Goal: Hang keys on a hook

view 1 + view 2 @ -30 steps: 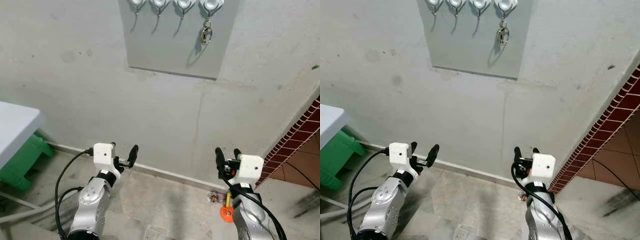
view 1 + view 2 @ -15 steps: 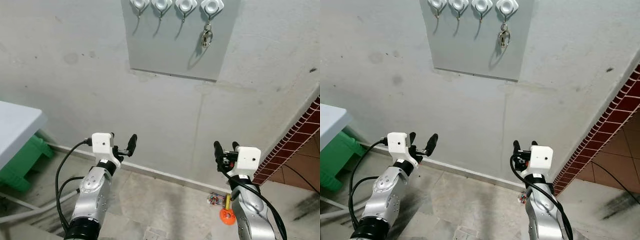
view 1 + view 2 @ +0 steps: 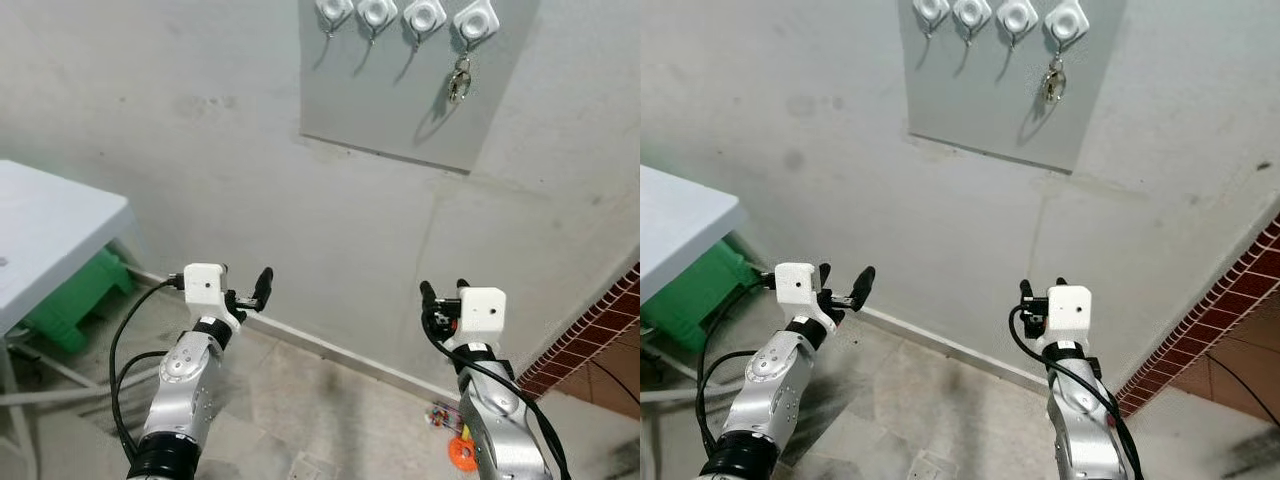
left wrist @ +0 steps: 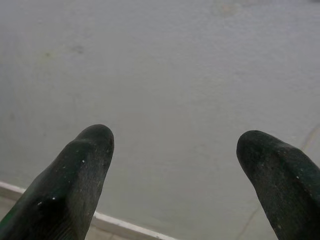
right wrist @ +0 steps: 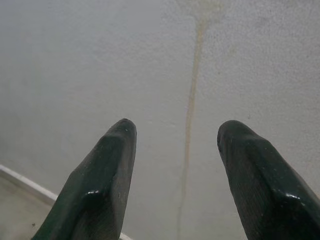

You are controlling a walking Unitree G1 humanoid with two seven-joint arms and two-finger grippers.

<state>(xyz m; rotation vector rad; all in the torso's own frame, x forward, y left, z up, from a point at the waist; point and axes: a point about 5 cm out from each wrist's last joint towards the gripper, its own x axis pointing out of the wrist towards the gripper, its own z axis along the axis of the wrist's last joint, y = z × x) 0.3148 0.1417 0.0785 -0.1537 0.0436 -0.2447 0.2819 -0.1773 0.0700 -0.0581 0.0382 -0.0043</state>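
We face a pale grey plaster wall (image 3: 200, 150) above a worn stone floor (image 3: 300, 400). At far left we see a white table (image 3: 50, 240) over a green plastic stool (image 3: 75, 300). Our left gripper (image 3: 243, 293) is raised low before the wall, fingers apart and empty. Our right gripper (image 3: 441, 302) is likewise raised, fingers apart. High up, the silver keys (image 3: 460, 82) hang on the rightmost white hook (image 3: 474, 22) of the grey panel (image 3: 400, 110).
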